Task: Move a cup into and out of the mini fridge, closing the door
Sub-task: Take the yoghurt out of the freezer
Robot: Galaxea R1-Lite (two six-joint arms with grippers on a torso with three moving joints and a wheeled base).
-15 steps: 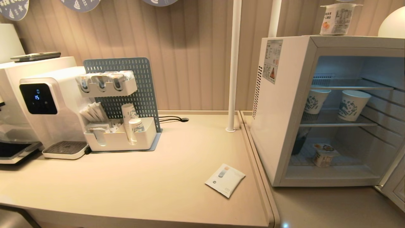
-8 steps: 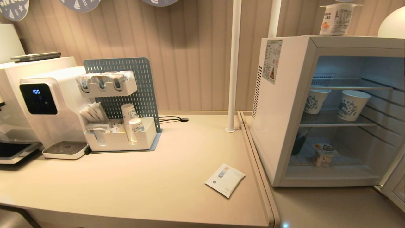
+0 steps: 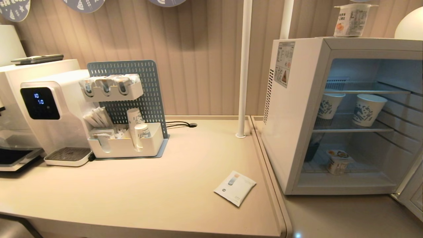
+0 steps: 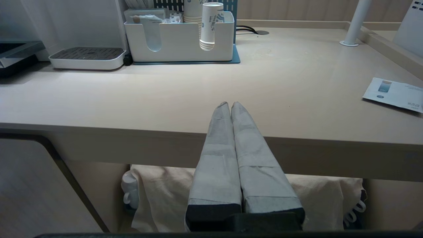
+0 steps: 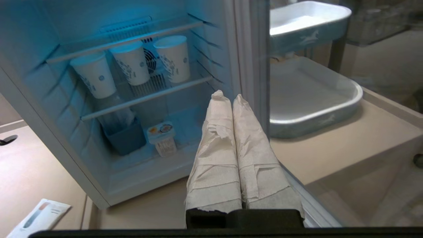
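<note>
Right hand point(image 5: 225, 96) — empty, beside door point(image 5: 252, 62)

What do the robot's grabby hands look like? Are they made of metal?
No metal shows. The left gripper and the right gripper look the same: two long fingers that taper to rounded tips, wrapped all over in wrinkly greyish-white tape or paper. Each pair sits on a black base. No cables or markings are visible.
</note>
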